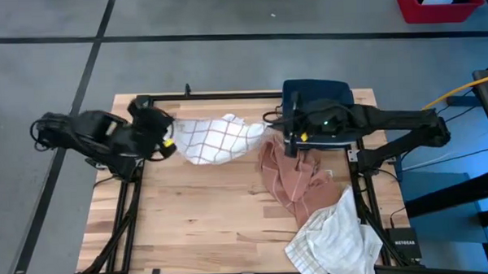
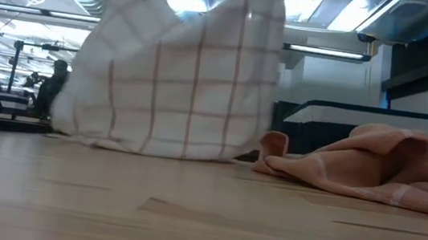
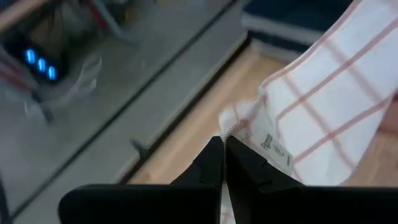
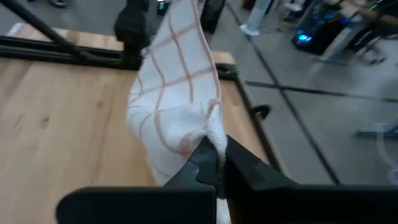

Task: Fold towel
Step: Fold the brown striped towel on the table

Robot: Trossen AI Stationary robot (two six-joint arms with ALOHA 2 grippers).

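A white towel with a red grid [image 1: 215, 138] hangs slack between my two grippers over the far part of the wooden table [image 1: 198, 220]. My left gripper [image 1: 169, 144] is shut on its left end and my right gripper [image 1: 270, 129] on its right end. In the low view the towel [image 2: 171, 75] hangs like a curtain. Its lower edge [image 2: 154, 150] is down at the tabletop; I cannot tell whether it touches. My left gripper pinches the towel's hemmed edge [image 3: 235, 127] between its two fingertips, close to a small sewn label [image 3: 273, 148]. The fingers slant downward from the table's left side. The cloth runs away from them, raised above the table. My right gripper pinches a bunched bit of the towel's edge [image 4: 208, 124] between its fingertips; how many layers I cannot tell. The fingers slant downward from the table's right side. The cloth [image 4: 177, 74] spreads out beyond them toward the other arm and sags in between.
A crumpled pink towel [image 1: 290, 180] lies right of centre, just below my right gripper. A cream towel [image 1: 333, 240] hangs over the near right corner. A dark blue object [image 1: 316, 94] stands at the far right edge. Bare wood shows at the near left.
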